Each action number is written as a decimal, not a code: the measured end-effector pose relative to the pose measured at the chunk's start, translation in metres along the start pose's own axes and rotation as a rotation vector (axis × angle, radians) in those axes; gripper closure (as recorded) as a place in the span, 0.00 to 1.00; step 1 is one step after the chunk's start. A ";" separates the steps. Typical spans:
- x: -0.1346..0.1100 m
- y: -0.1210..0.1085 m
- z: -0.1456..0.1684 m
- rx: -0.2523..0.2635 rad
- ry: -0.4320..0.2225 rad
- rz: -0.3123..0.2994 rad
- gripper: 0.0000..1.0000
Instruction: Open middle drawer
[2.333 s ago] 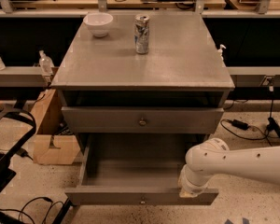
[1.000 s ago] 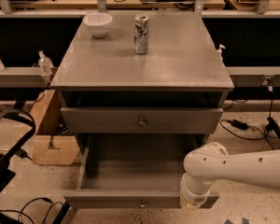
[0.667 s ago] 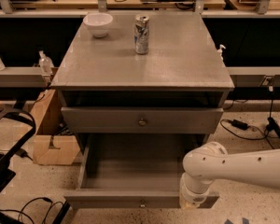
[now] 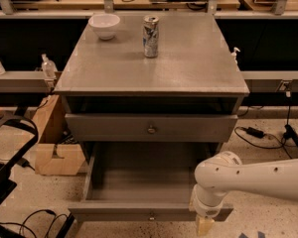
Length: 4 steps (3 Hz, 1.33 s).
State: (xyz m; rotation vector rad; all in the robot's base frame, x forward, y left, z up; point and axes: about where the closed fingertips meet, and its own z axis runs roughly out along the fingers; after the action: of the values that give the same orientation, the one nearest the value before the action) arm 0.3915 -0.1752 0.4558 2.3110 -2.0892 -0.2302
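Note:
The middle drawer (image 4: 139,182) of the grey cabinet stands pulled far out, its bare floor showing. Its front panel (image 4: 114,211) with a small round knob (image 4: 151,216) is low in the view. My white arm (image 4: 258,177) reaches in from the right. The gripper (image 4: 204,225) points down at the right end of that drawer's front panel, mostly hidden under the wrist. Above it, another grey drawer (image 4: 109,128) with a round knob (image 4: 151,129) sits slightly out under the cabinet top.
A white bowl (image 4: 104,25) and a drink can (image 4: 150,29) stand at the back of the cabinet top (image 4: 154,68). An open cardboard box, cables and a black frame (image 4: 10,152) lie on the floor to the left. More cables (image 4: 260,135) run on the right.
The arm's wrist and gripper have pulled the open drawer slightly further out, and the drawer front sits a little lower in view than 2.3 seconds ago.

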 end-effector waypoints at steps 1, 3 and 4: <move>0.000 0.003 0.001 -0.002 0.000 0.000 0.00; 0.002 -0.009 -0.003 -0.015 0.014 -0.005 0.04; 0.002 -0.008 -0.003 -0.017 0.014 -0.005 0.27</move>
State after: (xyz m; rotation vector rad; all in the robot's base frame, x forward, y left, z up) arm 0.4002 -0.1769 0.4573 2.3023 -2.0666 -0.2300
